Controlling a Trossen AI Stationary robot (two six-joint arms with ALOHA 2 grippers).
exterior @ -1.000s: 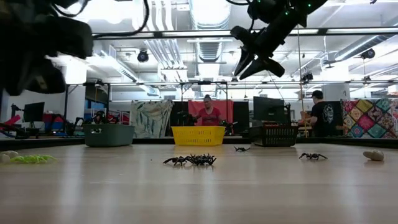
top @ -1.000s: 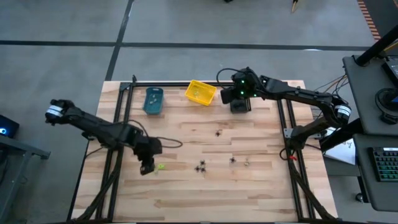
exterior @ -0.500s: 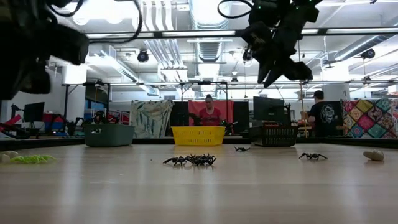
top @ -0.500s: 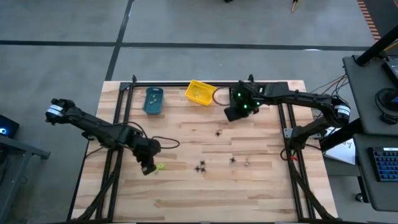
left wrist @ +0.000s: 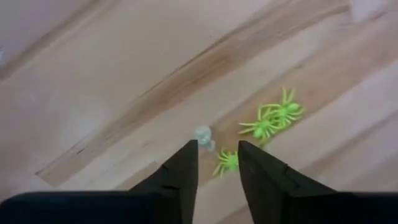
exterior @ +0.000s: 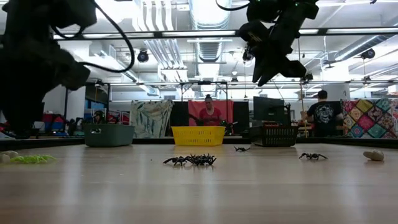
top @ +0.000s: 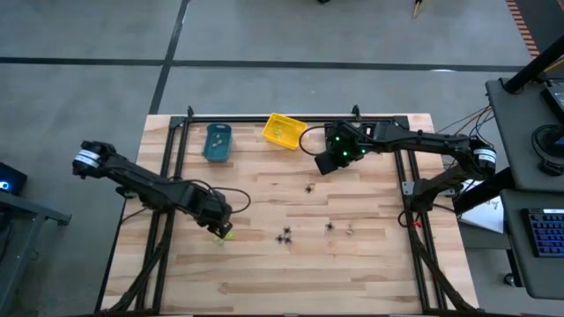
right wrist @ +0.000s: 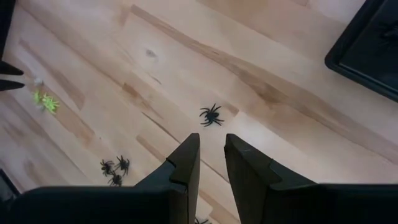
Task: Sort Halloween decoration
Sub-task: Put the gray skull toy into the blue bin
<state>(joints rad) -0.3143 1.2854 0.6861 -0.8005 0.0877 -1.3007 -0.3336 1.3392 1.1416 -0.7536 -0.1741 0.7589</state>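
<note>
Here: no legible writing; left pincer (left wrist: 217,163) parted over green spiders (left wrist: 273,118), empty; right pincer (right wrist: 211,155) slightly parted, empty.

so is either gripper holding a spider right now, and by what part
Nothing is held. The left gripper is open just over the green spiders; the right gripper hangs empty above a black spider.
</note>
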